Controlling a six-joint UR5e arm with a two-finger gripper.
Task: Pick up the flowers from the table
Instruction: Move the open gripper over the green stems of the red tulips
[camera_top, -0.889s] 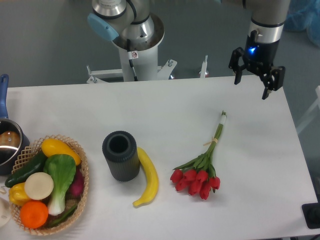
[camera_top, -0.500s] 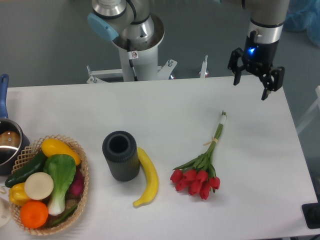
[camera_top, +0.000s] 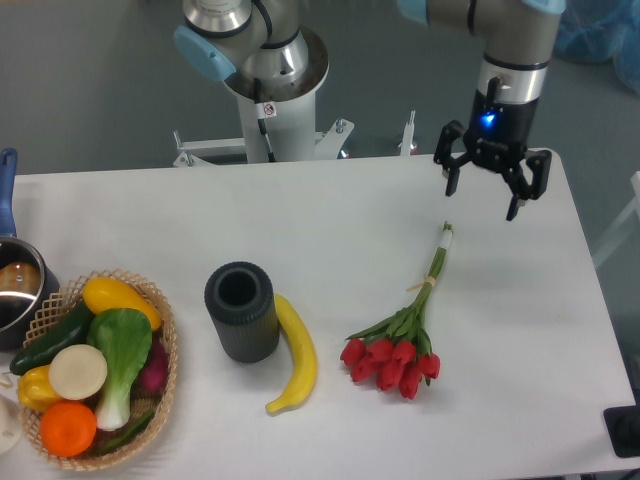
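Note:
The flowers (camera_top: 400, 345), a bunch of red tulips with green leaves and long thin stems tied together, lie on the white table (camera_top: 340, 215) right of centre, heads toward the front, stem tips pointing to the back. My gripper (camera_top: 482, 200) hangs above the table's back right part, open and empty, fingers pointing down. It is a little beyond and to the right of the stem tips, apart from them.
A dark ribbed cylinder vase (camera_top: 241, 311) stands left of the flowers with a yellow banana (camera_top: 294, 353) beside it. A wicker basket (camera_top: 140, 290) of vegetables sits at the front left, a pot (camera_top: 18, 290) behind it. The robot base (camera_top: 270, 90) stands beyond the back edge.
My gripper has moved left and slightly lower, closer to the stem tips. The flowers and other objects have not moved.

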